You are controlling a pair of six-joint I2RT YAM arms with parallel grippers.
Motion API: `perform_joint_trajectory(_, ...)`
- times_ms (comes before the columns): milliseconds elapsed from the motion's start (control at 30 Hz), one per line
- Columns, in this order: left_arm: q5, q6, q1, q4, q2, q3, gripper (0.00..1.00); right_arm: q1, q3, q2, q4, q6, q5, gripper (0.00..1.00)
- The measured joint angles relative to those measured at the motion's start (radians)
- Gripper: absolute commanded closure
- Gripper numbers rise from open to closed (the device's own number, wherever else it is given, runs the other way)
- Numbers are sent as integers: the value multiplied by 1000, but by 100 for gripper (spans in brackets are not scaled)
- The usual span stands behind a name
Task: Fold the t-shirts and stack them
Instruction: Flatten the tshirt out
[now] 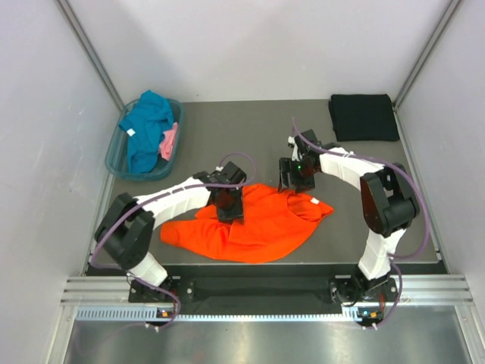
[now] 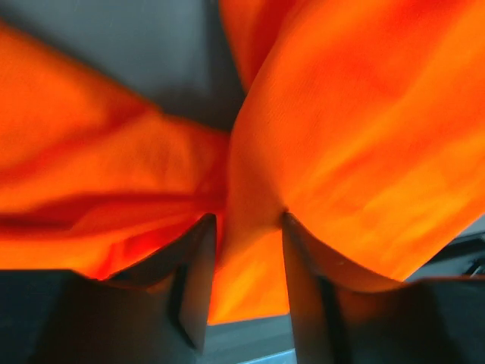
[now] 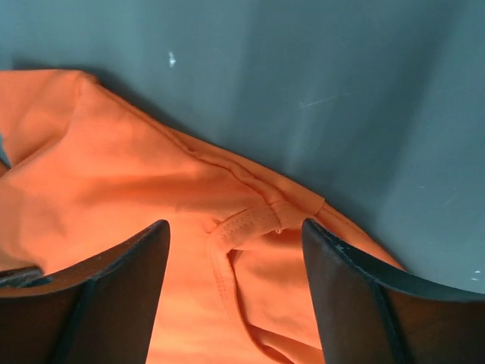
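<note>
The bright orange t-shirt [image 1: 258, 224] lies crumpled near the table's front, between both arms. My left gripper [image 1: 229, 206] is down on its upper left part. In the left wrist view a raised ridge of the orange cloth [image 2: 356, 129] fills the gap of the left gripper [image 2: 246, 227], whose jaws still stand apart. My right gripper [image 1: 292, 182] hovers at the shirt's far right edge. In the right wrist view it [image 3: 235, 235] is open, straddling the collar seam of the orange cloth [image 3: 114, 174]. A folded black t-shirt [image 1: 364, 116] lies at the back right.
A translucent blue-green basket [image 1: 117, 155] at the back left holds a teal t-shirt [image 1: 148, 125] and a pink one [image 1: 170, 142]. White walls close in the table on three sides. Grey tabletop [image 1: 250, 129] shows between basket and black shirt.
</note>
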Motion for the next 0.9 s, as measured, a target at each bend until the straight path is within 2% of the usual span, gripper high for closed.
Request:
perform_joint_trajectory(67,8,22,10,9,51,35,72,0,0,12,1,6,-4,42)
perform_joint_trajectory(100,10,29,15,11,66,47,82,0,-2,14,5,7,-9,46)
perform_joint_trajectory(133,10,36,18,11,76,57,86,0,-2,14,10,10,-13,51)
perform_joint_trajectory(167,9,46,21,11,78,64,89,0,-2,14,18,11,-18,60)
perform_joint_trajectory(200,5,53,23,9,77,69,98,0,-2,14,25,12,-25,65)
perform_joint_trajectory(233,2,57,24,5,75,76,100,0,-4,14,33,12,-34,71)
perform_joint_trajectory(267,-6,65,24,3,69,81,100,0,-9,14,47,13,-45,83)
perform_joint_trajectory(367,-42,75,25,-27,32,92,100,5,-31,11,71,14,-74,98)
perform_joint_trajectory(467,-117,75,24,-88,-56,115,100,19,-65,-11,71,22,-114,100)
perform_joint_trajectory(567,-210,74,24,-151,-214,156,100,57,-121,-107,57,37,-151,100)
perform_joint_trajectory(767,-369,86,24,-183,-576,307,100,150,-143,-481,1,122,-242,100)
perform_joint_trajectory(900,-430,133,25,-178,-641,455,100,150,-92,-704,-75,196,-261,100)
